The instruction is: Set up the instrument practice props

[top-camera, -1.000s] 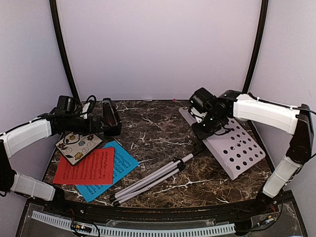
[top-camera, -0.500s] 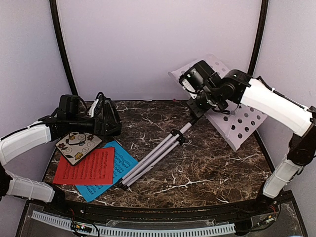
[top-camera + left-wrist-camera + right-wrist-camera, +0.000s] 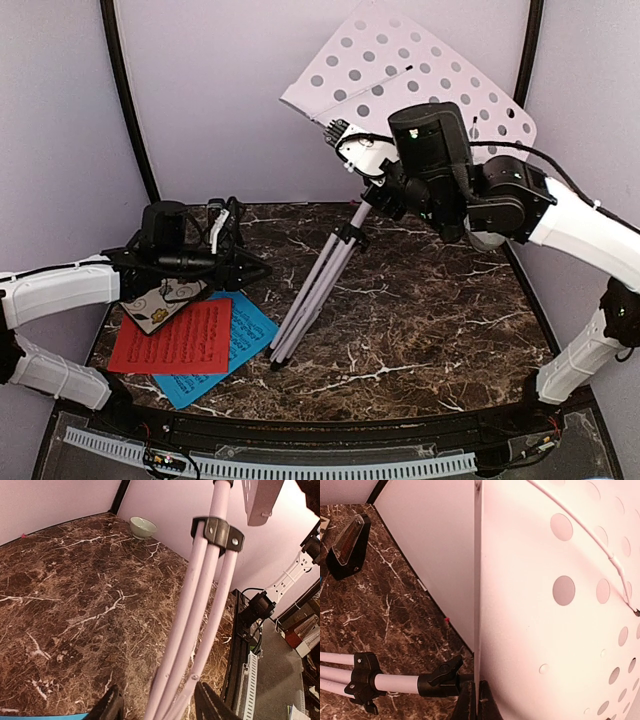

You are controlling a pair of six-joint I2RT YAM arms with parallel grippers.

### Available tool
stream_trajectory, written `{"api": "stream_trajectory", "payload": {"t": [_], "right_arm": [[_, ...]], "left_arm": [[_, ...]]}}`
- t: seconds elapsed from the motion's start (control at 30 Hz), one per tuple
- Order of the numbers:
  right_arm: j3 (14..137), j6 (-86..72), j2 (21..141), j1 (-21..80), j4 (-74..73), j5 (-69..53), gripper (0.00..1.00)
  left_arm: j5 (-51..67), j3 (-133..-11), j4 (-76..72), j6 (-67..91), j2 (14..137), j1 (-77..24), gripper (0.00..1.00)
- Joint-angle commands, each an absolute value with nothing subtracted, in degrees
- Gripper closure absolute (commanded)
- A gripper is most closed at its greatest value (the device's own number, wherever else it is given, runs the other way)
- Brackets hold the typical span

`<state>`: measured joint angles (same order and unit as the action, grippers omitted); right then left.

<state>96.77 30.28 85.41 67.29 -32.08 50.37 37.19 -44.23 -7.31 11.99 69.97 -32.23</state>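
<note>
**Music stand held up at a slant, legs folded**

Music stand (image 3: 420, 70) stands tilted over the middle of the marble table (image 3: 430, 320). Its holed white plate is high against the far wall, and its pole slopes down and to the left. The three legs (image 3: 312, 290) are bunched together, with only their feet touching the table, just right of the blue sheet (image 3: 250, 335).

My right gripper (image 3: 476, 690) is clenched on the thin lower edge of the plate, beside the black clamp at the top of the pole.

My left gripper (image 3: 160, 700) is parted. In its own camera the legs run up between the two fingers. From above, its tips sit just left of the legs, and I cannot tell whether they touch.

The red sheet (image 3: 175, 335) lies over the blue one at the near left. The floral tile (image 3: 160, 300) is just beyond them, partly under my left arm. The metronome (image 3: 347, 542) stands on the table at the far left, and a small pale bowl (image 3: 142, 527) sits in the far right corner.
</note>
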Motion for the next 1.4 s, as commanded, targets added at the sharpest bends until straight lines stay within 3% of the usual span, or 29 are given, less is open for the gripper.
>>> {"api": "stream_trajectory", "payload": {"t": [0.0,0.3,0.6,0.87,1.13,1.37], "right_arm": [[96.98,50.03,81.26,70.52,-2.94,61.94,1.0],[97.13,67.12,83.88,74.85,10.97,64.97,1.0],[97.96,72.56,85.07,77.31,14.18,64.61,1.0],[98.67,74.56,85.86,78.78,14.26,64.86,1.0],[98.35,76.94,86.47,79.43,16.14,65.56,1.0],[98.3,79.2,86.88,80.65,18.37,64.97,1.0]], "left_arm": [[34.39,-42.36,-14.6,9.55,70.21,-34.89,0.5],[18.59,-42.27,-21.86,4.95,71.56,-42.49,0.51],[7.02,-47.52,-26.49,-1.62,78.56,-45.8,0.49],[6.33,-53.8,-26.71,-5.85,85.4,-47.99,0.48],[6.56,-52.25,-29.78,-5.28,85.9,-48.74,0.48],[0.52,-54.44,-27.66,-7.71,88.13,-49.47,0.48]]}}
